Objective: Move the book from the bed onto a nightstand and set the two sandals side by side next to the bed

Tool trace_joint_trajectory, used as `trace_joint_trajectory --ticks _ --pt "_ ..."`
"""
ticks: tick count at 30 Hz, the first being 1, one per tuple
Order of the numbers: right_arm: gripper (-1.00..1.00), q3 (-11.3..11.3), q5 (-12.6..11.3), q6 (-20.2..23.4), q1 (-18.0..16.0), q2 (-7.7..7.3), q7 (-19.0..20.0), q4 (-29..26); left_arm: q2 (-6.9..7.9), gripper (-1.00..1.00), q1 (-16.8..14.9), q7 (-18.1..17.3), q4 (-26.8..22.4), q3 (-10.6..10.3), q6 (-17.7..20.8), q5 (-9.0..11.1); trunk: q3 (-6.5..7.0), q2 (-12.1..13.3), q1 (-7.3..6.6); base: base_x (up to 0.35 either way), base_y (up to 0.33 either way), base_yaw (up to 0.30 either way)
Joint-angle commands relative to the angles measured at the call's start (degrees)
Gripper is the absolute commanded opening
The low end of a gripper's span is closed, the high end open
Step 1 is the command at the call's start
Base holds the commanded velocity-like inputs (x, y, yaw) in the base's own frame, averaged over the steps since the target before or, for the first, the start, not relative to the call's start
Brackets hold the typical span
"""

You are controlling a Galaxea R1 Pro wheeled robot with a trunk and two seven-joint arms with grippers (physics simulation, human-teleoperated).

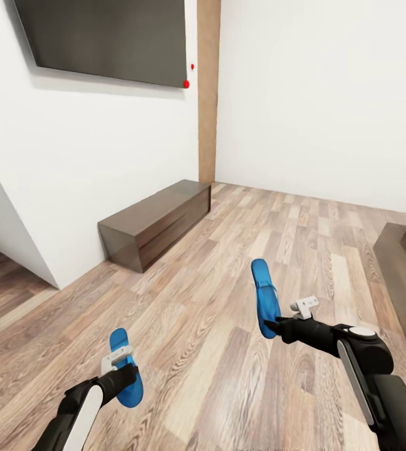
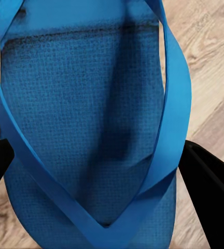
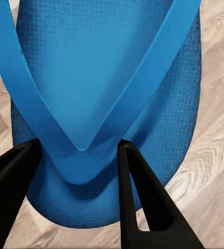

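I hold one bright blue sandal in each hand above the wooden floor. My left gripper [image 1: 123, 376] is shut on the left sandal [image 1: 119, 342], low at the left of the head view. In the left wrist view that sandal [image 2: 81, 104] lies between the black fingers [image 2: 208, 192]. My right gripper [image 1: 273, 326] is shut on the near end of the other sandal [image 1: 264, 289], which points away from me. In the right wrist view its strap [image 3: 101, 62] sits between the fingers [image 3: 138, 197]. The bed [image 1: 400, 269] shows at the right edge. The book and the nightstand are out of view.
A long low dark-brown cabinet [image 1: 156, 222] stands against the white wall at centre left, under a wall-mounted dark screen [image 1: 109, 37]. A wooden post [image 1: 208, 88] marks the room's corner. Wooden floor [image 1: 228, 376] stretches between the cabinet and the bed.
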Motion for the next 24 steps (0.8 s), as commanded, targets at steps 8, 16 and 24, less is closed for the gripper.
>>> trace_joint_trajectory --ticks 8,16,24 --pt "-1.00 0.13 1.46 1.48 3.09 -0.40 3.84 0.03 -0.39 -1.00 -0.16 0.51 0.17 -0.31 0.17 0.53 -0.05 -0.02 -0.01 -0.005 0.319 -0.265" --pt "-1.00 -0.12 5.46 -2.96 6.15 -0.92 4.01 0.04 -0.46 -1.00 -0.34 0.53 0.34 -0.39 0.14 0.53 -0.05 -0.02 -0.01 -0.084 0.319 -0.265" --pt "-1.00 -0.18 6.59 -4.37 6.99 -1.10 4.15 0.04 -0.49 -1.00 -0.36 0.53 0.41 -0.43 0.13 0.58 -0.05 -0.02 -0.01 -0.121 0.319 -0.265"
